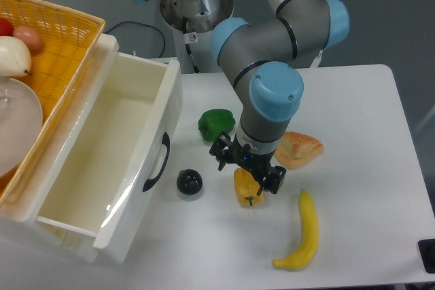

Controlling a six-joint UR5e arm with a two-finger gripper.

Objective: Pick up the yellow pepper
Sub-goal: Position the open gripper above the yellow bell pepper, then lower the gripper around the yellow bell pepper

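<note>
The yellow pepper (244, 190) lies on the white table (353, 113) near its middle, its dark stem pointing toward the front. My gripper (248, 169) hangs straight down over it, with its fingers spread to the pepper's left and right. The jaws look open and hide the pepper's upper part. I cannot tell whether the fingers touch it.
A green pepper (216, 123) sits just behind and to the left of the gripper. An orange bread piece (300, 149) lies to the right, a banana (303, 231) at the front right and a black ball (189, 182) to the left. A white open drawer (109, 168) and a yellow basket (54, 39) stand at the left.
</note>
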